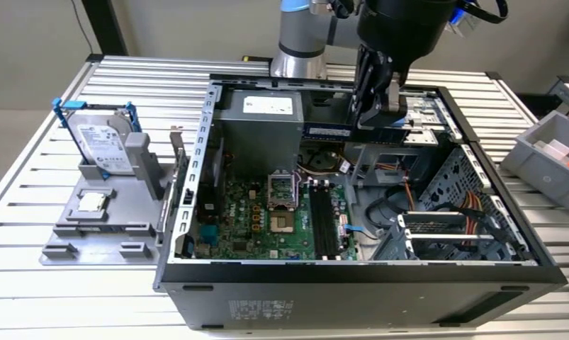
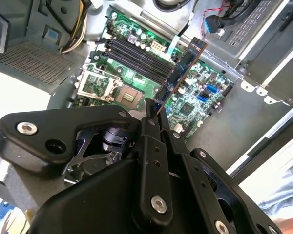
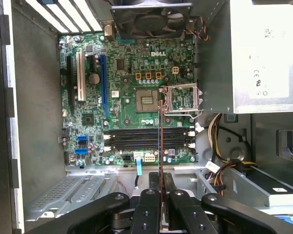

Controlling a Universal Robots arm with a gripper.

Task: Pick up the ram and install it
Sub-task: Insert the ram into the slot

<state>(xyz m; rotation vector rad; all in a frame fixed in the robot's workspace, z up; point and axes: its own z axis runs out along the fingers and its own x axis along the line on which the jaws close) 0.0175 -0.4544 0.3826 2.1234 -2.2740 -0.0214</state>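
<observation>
Evidently the pick-up is done. The ram point(image 2: 181, 70) is off any support and hangs in the air above the open computer case point(image 1: 360, 283), over its far part in the exterior view point(image 1: 327, 132). It is a thin, narrow blue board with a copper-coloured strip along one long side. In the first wrist view it shows edge-on, as a fine dark line point(image 3: 160, 141).

The gripper point(image 2: 155, 111) has the stick near its middle. Its fingers are nearly closed, with only the thickness of the board between them, and the rest of the stick reaches out free.

Below it lies the green motherboard point(image 3: 122, 78) with its long black memory slots point(image 3: 146, 139), all of them without a stick. The ram is well apart from them, so I judge the carrying step to be in hand and the install not yet begun.

Seating it, I think, calls for the long edge to be parallel to one slot and right above it. In the exterior view the stick seems to run across the slots point(image 1: 324, 216), so a turn is probably needed.
</observation>
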